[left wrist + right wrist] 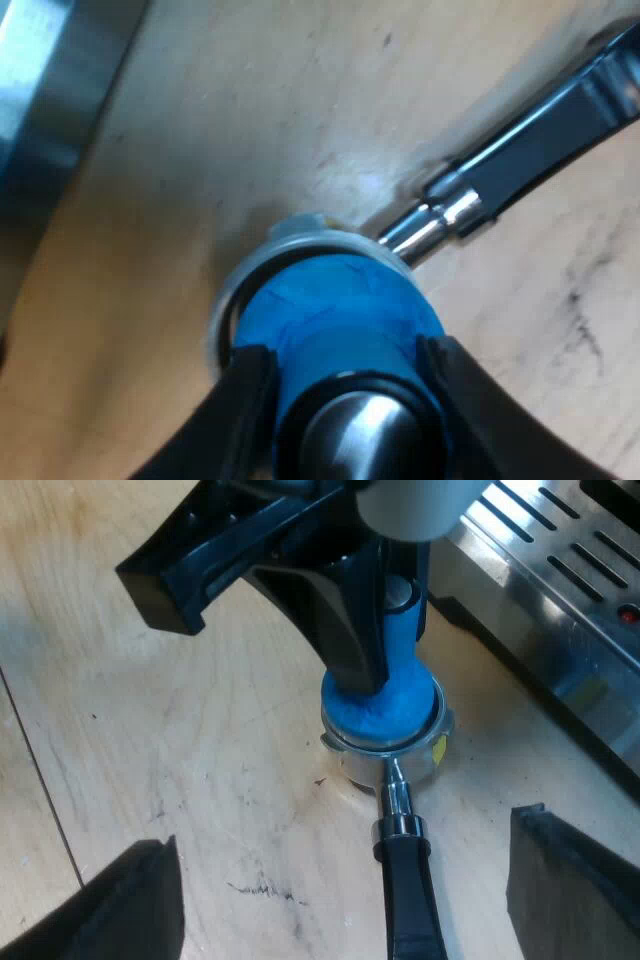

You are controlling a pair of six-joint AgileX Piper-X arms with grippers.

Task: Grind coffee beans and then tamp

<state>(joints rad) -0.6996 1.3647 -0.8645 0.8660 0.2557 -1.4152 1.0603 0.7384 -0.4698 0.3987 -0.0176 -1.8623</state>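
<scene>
My left gripper (350,395) has its two black fingers (245,410) pinching the blue tamper (340,310) from either side. The tamper stands in the round basket of the metal holder (385,760), and its blue body sits just inside the rim. The holder rests flat on the wooden table (200,730), close beside the coffee machine (560,590). Its dark handle (410,900) points away from the basket, towards my right gripper (350,890).

The right fingers (120,910) are spread wide, one on each side of the handle, and neither touches it. So nothing steadies the holder but its own weight.

I judge this to be the tamping step, well into the task. To do it well I want the push to go straight down through the middle of the basket, with the tamper level against the rim all round. From the right wrist view it looks near upright, but I cannot be sure it is square. A slanted press could pack the grounds unevenly or tip the holder on its handle. Closing the right fingers on the handle first would help.
</scene>
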